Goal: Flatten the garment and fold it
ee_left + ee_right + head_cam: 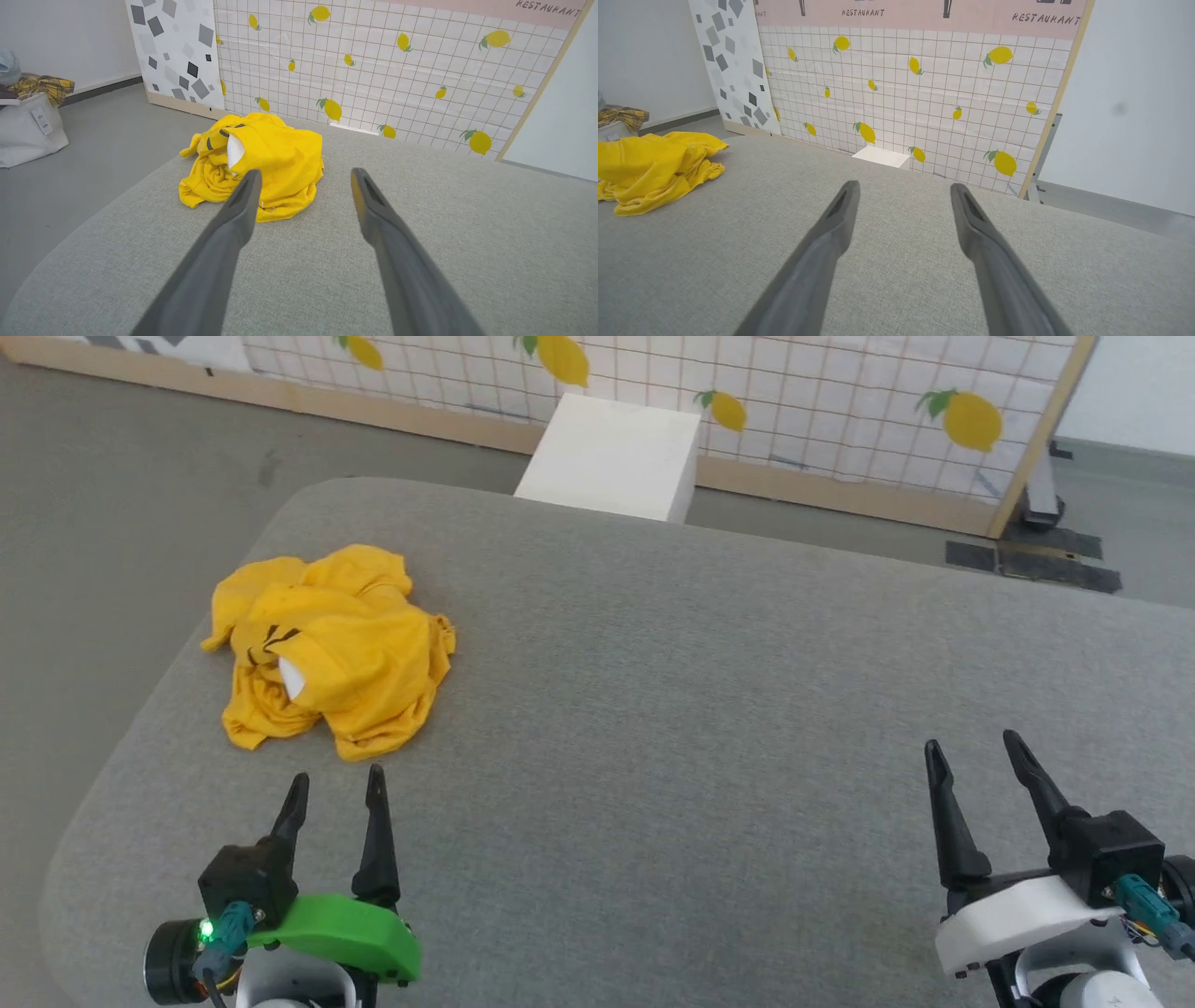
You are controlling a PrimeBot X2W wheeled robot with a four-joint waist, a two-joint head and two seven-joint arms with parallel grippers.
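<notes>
I see a bright yellow shirt (336, 653) with black stripes and a white patch, on a plain grey tabletop (700, 709). The backdrop (924, 93) is white with a thin grid, yellow lemons, green leaves and a pink top band. My left gripper (336, 782) has a green base, my right gripper (971, 742) a white one, both with black fingers (376, 840).

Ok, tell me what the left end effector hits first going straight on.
Probably the near edge of the yellow T-shirt: the left end effector points at it, though depth is unclear.
</notes>
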